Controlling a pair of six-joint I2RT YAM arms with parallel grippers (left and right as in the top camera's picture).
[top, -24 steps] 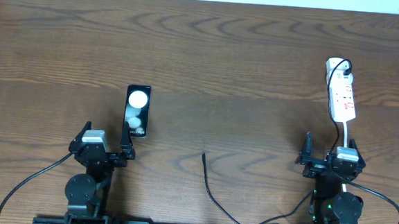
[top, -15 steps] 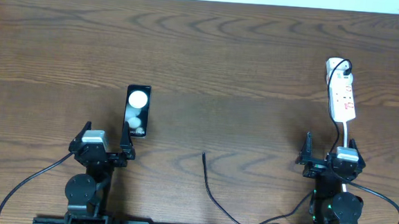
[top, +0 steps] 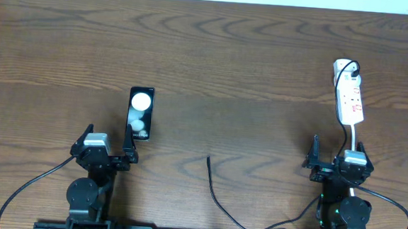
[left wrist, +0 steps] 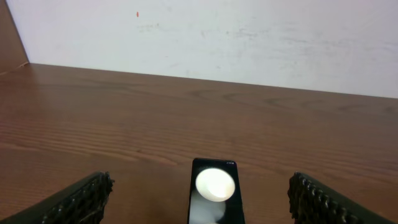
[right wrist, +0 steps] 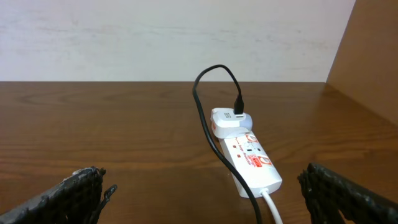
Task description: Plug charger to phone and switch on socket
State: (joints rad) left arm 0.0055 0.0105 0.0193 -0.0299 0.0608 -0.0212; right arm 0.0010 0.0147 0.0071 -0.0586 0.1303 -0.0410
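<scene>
Nothing has moved: left gripper (top: 110, 143) and right gripper (top: 336, 155) sit spread wide and empty, the slim glossy black phone (top: 139, 113) just ahead of the left, the thin black charger cable (top: 213, 190) lying loose between them, the narrow white plastic power strip (top: 349, 95) ahead of the right, so the task looks unstarted.

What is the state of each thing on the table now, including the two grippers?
phone, lying flat, screen up, no cable plugged in.
charger, free tip loose on the table, apart from the phone.
socket, white adapter plugged into one end; switch position cannot be told.
left gripper, jaws open, empty.
right gripper, jaws open, empty.
</scene>
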